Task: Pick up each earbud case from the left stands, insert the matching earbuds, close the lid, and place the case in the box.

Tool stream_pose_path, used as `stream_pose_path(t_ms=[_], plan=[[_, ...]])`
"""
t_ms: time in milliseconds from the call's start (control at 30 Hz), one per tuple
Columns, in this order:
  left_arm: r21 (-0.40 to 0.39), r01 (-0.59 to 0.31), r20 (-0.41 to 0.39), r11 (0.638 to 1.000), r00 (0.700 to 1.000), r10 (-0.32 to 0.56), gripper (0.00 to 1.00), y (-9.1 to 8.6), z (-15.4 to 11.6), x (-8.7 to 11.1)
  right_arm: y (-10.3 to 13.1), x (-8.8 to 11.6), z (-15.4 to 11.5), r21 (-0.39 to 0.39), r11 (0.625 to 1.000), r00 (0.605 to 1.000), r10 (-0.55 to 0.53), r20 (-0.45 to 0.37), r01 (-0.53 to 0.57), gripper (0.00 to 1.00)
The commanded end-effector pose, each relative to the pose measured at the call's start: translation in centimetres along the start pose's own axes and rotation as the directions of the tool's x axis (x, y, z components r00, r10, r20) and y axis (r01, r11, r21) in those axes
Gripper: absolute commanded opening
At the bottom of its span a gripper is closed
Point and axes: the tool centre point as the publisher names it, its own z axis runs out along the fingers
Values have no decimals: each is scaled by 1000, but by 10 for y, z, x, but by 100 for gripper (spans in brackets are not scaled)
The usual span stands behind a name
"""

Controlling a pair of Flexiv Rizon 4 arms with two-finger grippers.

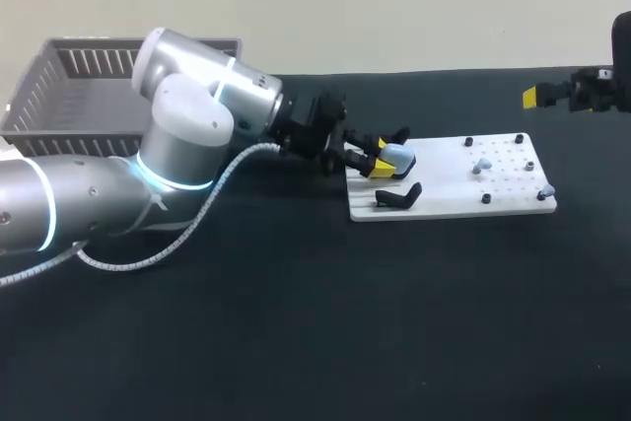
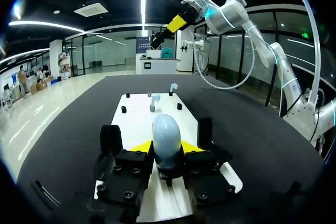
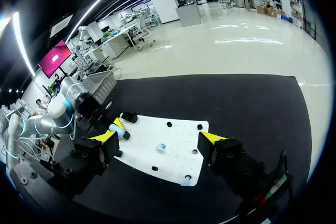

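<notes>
Pale-blue egg-shaped case (image 2: 166, 129) upright on board (image 1: 449, 196), left end, clamped in left hand (image 2: 167, 147). Two earbuds (image 1: 481, 165) on board. Grey box (image 1: 59, 96) far left.

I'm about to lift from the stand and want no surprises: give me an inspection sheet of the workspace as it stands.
Surface: black table bearing a white plate with pegs and stands.
Job's things: pale blue earbud case at the plate's left stands; black stand beside it, bare; two earbuds further along the plate; grey basket at the table's far left.
Clutter: nothing seen.
Grippers: left gripper shut on the earbud case; right gripper open, empty, held above the table off the plate.
Cables: white coiled cable along the left arm, clear of the plate.
Surroundings: nothing seen reaching over the table.
</notes>
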Motion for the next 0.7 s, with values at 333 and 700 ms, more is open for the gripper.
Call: stream_pose_path(t_ms=[333,700], plan=[[8,-59,24,998,998,59,0,-5,-6,-8,0,0,0,1,1000,1000,0,0,0,100],[-5,-132,196,991,972,130,0,-29,-22,-45,0,0,0,1,1000,1000,0,0,0,100]])
